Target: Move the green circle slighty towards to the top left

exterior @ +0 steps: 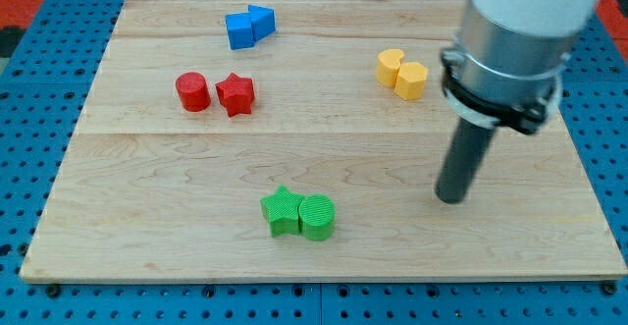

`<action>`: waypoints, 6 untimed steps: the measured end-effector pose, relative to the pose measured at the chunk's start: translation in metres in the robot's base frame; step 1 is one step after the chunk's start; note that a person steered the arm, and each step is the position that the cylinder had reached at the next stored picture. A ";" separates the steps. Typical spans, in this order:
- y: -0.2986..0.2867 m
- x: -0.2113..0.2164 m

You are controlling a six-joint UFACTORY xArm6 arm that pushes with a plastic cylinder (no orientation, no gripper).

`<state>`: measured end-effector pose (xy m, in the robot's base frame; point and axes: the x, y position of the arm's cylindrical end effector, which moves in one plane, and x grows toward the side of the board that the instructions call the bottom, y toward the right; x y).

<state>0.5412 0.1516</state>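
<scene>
Your green circle (317,217) sits near the surface's (147,227) bottom edge, touching the green star (282,211) on its left. My tip (450,198) stands well apart to the view's right, slightly higher. No fingers here: just a bare rod.

Bright, even light is falling from above across the board (324,158), and nothing is glaring. Soft, short shadows are sitting just under the green circle (317,217) and the green star (283,211), and beside my tip (450,199). The blocks are showing crisp edges. The arm's pale upper body (535,6) is looming large at the view's top right, slightly soft and washed out.
</scene>
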 end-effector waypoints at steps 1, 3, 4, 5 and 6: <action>0.013 0.026; -0.064 0.038; -0.104 0.038; -0.116 0.036; -0.116 0.012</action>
<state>0.5536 0.0355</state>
